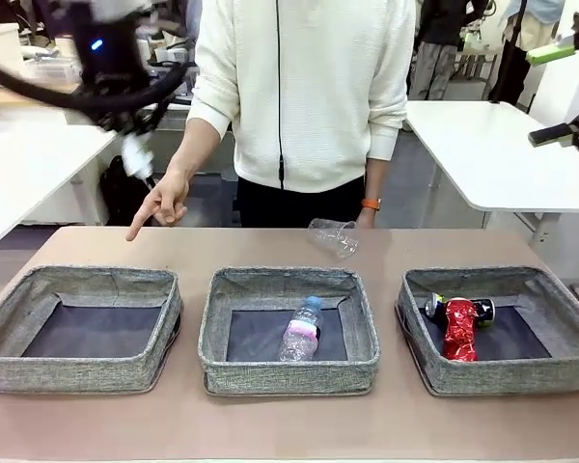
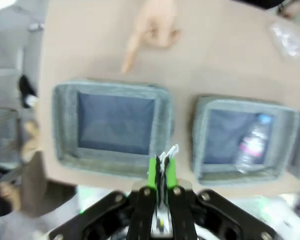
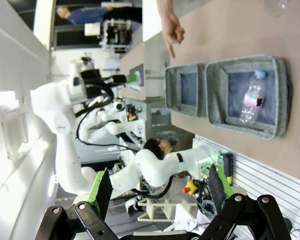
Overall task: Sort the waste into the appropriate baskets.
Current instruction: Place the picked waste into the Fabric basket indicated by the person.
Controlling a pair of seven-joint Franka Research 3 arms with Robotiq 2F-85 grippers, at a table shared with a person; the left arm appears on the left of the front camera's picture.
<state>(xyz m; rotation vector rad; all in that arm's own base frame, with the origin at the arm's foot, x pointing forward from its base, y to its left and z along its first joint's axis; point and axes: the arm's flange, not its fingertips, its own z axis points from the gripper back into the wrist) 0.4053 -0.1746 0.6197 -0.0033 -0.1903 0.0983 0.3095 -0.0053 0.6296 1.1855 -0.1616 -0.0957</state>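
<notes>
Crumpled white paper [image 2: 167,156] in left pincer [image 2: 162,167]

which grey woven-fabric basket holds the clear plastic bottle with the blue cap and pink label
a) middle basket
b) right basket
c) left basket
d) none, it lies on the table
a: the clear plastic bottle lies on the dark bottom of the middle grey woven-fabric basket, between the other two.

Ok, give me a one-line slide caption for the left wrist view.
Left gripper shut on crumpled white paper above the empty basket; a hand points beyond.
</notes>
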